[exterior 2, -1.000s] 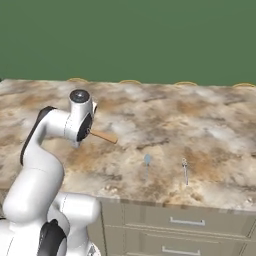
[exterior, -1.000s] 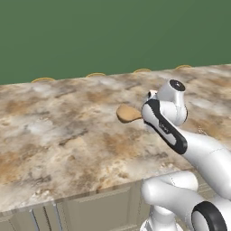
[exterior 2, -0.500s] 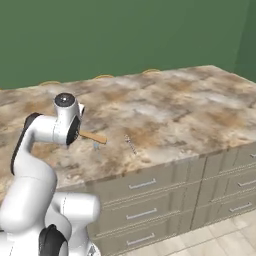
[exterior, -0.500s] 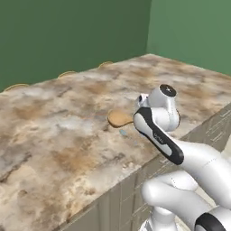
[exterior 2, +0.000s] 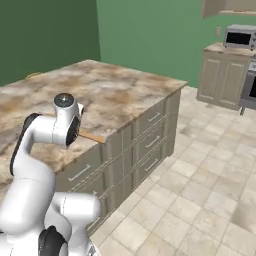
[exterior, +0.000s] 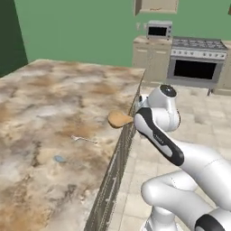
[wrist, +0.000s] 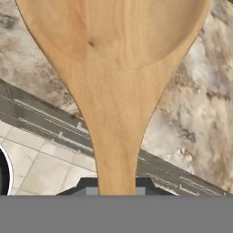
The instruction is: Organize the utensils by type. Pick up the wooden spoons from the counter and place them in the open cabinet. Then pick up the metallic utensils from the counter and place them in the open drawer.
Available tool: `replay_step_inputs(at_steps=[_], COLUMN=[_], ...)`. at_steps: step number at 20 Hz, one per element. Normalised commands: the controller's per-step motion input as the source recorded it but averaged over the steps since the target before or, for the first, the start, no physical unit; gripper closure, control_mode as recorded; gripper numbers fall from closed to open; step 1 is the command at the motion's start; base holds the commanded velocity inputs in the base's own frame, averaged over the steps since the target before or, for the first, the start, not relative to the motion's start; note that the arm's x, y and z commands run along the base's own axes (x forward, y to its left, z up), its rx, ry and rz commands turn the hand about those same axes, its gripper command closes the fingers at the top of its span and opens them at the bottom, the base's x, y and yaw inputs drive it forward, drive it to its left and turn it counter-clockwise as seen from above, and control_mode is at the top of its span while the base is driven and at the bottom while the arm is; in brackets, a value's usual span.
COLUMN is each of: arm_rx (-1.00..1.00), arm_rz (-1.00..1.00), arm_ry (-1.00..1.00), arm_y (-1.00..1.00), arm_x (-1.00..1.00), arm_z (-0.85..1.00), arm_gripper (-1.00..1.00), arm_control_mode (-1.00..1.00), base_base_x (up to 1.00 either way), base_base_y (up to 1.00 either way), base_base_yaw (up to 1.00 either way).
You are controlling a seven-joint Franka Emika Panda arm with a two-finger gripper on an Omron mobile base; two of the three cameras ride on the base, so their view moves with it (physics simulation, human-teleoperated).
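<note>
**Wooden spoon in hand, cabinet across the room**

Green walls, pale tiled floor, and the marbled counter (exterior: 54,117) running along my left. On the far wall stand a microwave (exterior: 159,30) and an oven (exterior: 194,70), with a tan cabinet (exterior: 155,5) above them at the top edge of the left base view.

My gripper (wrist: 116,189) is clamped on the handle of the spoon (wrist: 113,68). The hand view looks straight up the neck to the round bowl, with the counter edge and drawer fronts passing beneath. From the left base view the bowl sticks out over the counter rim; from the right base view the handle's other end pokes out past my wrist.

I judge the spoon light and stiff, so it should not sag or flex. The wood looks smooth, and the narrow handle could slip or pivot between my fingers if I swing hard. I hold it high on the handle, close below the bowl, so the wide bowl leads; that end needs room when it goes in over the cabinet shelf.

Lying on the counter are the fork (exterior: 84,139) and, nearer the base, the small spoon (exterior: 59,159), both apart from me. Those thin, flat pieces look harder to pinch off the stone.
</note>
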Motion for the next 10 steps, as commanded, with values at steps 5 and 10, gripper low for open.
replay_step_inputs(at_steps=[5, 10], arm_rx=[0.0, 0.0], arm_rz=[0.0, 0.0], arm_ry=[0.0, 0.0], arm_y=[0.0, 0.0], arm_x=[0.0, 0.0], arm_z=[0.0, 0.0], arm_gripper=[1.0, 1.0], arm_control_mode=[1.0, 1.0], base_base_x=[0.16, 0.62], base_base_y=[-0.45, -0.24], base_base_yaw=[-0.71, -0.47])
